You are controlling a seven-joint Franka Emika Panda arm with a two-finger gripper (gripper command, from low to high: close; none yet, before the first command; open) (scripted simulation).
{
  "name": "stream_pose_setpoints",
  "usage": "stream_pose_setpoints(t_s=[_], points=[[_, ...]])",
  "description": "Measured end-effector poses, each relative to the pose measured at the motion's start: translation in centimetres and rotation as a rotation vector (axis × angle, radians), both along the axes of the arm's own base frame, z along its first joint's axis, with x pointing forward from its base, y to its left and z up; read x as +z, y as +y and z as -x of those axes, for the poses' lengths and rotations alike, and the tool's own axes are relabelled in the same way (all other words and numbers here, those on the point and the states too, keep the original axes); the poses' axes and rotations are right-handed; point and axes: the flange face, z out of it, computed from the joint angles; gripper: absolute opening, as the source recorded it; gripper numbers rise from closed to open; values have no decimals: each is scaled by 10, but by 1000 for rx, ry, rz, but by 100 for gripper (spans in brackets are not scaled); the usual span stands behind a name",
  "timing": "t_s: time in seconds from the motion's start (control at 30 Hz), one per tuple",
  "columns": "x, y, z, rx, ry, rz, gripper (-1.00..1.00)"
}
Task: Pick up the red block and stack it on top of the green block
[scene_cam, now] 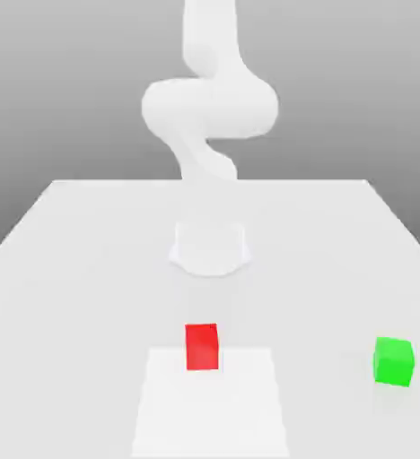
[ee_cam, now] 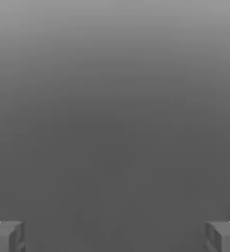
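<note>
White robot arm with grey fingertips

The arm (scene_cam: 209,112) is plain matte white all over, built of thick, rounded, tube-like segments with bulging joints and no visible cables, screws or markings. Its base (scene_cam: 210,247) is a short, pale, round drum. The hand view shows two fingertips (ee_cam: 8,236): blocky, square-edged grey pieces, each with a small white patch at its outer corner.

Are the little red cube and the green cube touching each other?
Apart. The exterior view shows the red block near the middle of the table and the green block far to its right, with bare tabletop between them.
</note>
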Motion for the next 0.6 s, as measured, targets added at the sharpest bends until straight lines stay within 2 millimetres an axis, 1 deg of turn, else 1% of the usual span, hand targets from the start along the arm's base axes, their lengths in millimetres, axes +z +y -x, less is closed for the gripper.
stream_pose_setpoints(t_s=[0.07, 0.13, 0.23, 0.3, 0.4, 0.53, 0.6], points=[[-50, -1, -20, 5, 74, 8, 0], [-99, -2, -33, 11, 148, 15, 0], [-174, -5, -41, 20, 258, 22, 0], [-225, -7, -39, 27, 334, 25, 0], [-300, -9, -24, 38, 453, 27, 0], [-403, -11, 17, 58, 627, 24, 0], [-452, -12, 35, 66, 693, 22, 0]])
